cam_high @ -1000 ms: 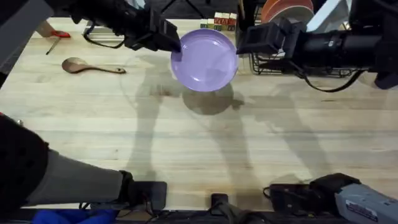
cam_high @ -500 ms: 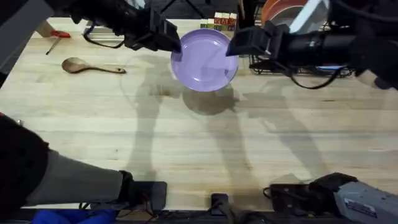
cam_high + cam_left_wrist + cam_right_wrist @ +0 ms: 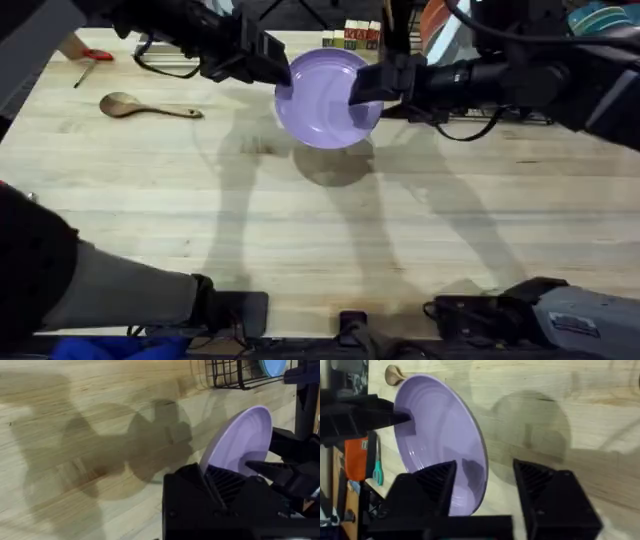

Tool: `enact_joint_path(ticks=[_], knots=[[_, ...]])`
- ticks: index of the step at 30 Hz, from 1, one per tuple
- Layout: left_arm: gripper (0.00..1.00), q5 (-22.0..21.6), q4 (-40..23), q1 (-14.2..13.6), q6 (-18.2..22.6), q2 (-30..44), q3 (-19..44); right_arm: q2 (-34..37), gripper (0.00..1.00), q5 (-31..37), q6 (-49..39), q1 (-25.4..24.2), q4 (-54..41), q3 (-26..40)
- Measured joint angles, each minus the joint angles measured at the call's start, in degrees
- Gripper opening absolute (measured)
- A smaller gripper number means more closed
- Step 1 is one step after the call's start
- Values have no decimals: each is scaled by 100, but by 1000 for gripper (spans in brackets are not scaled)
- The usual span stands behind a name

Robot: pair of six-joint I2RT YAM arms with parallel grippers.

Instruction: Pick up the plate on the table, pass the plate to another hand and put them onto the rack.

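Table (image 3: 300, 230): pale jointed planks, bearing the plate's round shadow below the lifted plate.
Rack (image 3: 470, 110): black wire, far right, behind the right arm.
Plate (image 3: 325, 97): lavender, glossy, held in the air above the far middle of the table, tilted.
Left gripper (image 3: 283, 78): clamped on the plate's left rim.
Right gripper (image 3: 485, 480): fingers spread, straddling the plate's right rim, one either side; contact cannot be told.
Wooden spoon (image 3: 145, 106): lying far left, well apart from the plate.
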Motion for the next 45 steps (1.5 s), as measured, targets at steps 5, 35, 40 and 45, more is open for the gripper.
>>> enact_joint_path(ticks=[5, 35, 40, 45], knots=[[40, 0, 0, 0, 0, -1, 0, 0, 490, 0, 0, 0, 6, 0], [41, -28, 2, 0, 0, -1, 0, -312, 31, -4, 0, 0, -24, 0], [41, -24, 2, 0, 0, -1, 0, -328, 31, -4, 0, 0, -25, 0], [128, -4, 2, 0, -7, -1, 0, -328, 31, -2, 0, 0, -24, 0]])
